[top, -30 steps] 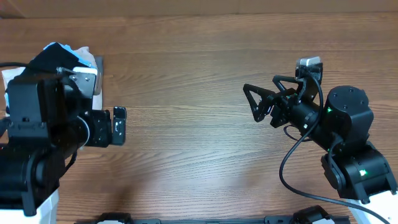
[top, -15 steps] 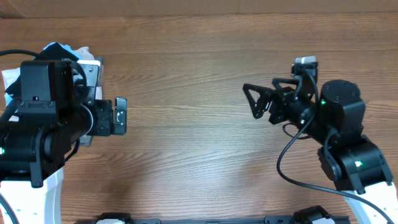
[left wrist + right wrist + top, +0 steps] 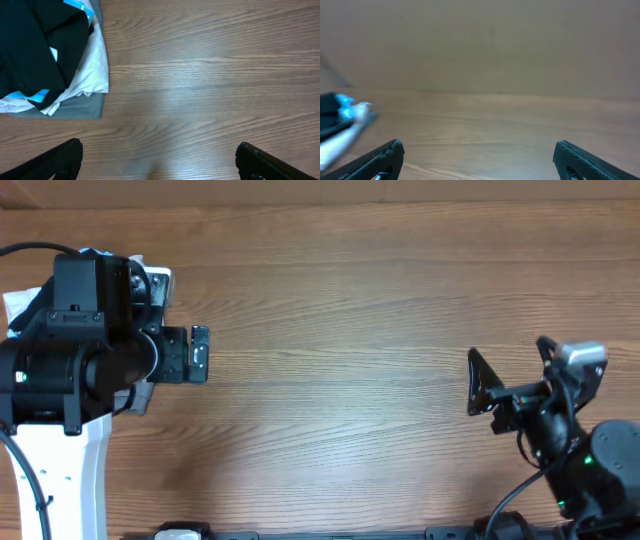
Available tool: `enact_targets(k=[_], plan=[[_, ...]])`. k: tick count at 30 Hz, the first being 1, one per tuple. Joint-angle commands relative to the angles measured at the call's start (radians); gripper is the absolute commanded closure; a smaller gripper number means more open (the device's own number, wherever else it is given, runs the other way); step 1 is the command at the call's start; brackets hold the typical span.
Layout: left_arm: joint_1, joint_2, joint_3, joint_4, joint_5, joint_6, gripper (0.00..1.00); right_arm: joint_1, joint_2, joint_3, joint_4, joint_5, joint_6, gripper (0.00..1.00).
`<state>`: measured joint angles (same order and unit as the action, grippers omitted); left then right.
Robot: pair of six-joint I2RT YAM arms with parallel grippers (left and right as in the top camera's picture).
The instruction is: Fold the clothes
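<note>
Left end effector [image 3: 157, 150] and right end effector [image 3: 477, 150] are held wide, empty; black shirt [image 3: 30, 45] is heaped on white garment [image 3: 92, 75] (both could be snagged together).

Left pincer [image 3: 159, 147] and right pincer [image 3: 477, 149] both stand wide open.

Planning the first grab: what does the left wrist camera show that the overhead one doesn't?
Only left wrist: the black shirt, crumpled on top of a white garment. Only overhead: the right end effector, open, across the table from the clothes. Both: the wooden table, an edge of the white garment, and the open left end effector.
</note>
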<state>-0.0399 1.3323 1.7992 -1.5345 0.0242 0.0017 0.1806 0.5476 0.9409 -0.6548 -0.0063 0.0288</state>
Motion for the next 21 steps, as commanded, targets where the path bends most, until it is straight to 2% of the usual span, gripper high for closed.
enact_targets(k=[1, 11, 18, 21], plan=[[-0.006, 0.022, 0.011, 0.001, -0.008, -0.013, 0.0, -0.012, -0.099, -0.156, 0.048, 0.095, -0.03, 0.0], [-0.006, 0.062, 0.011, 0.001, -0.008, -0.013, 0.0, -0.041, -0.404, -0.593, 0.258, 0.021, -0.025, 0.0], [-0.006, 0.068, 0.011, 0.002, -0.008, -0.013, 0.0, -0.048, -0.546, -0.739, 0.284, 0.012, -0.026, 0.0], [-0.006, 0.068, 0.011, 0.001, -0.008, -0.013, 0.0, -0.048, -0.545, -0.774, 0.312, 0.01, -0.025, 0.0]])
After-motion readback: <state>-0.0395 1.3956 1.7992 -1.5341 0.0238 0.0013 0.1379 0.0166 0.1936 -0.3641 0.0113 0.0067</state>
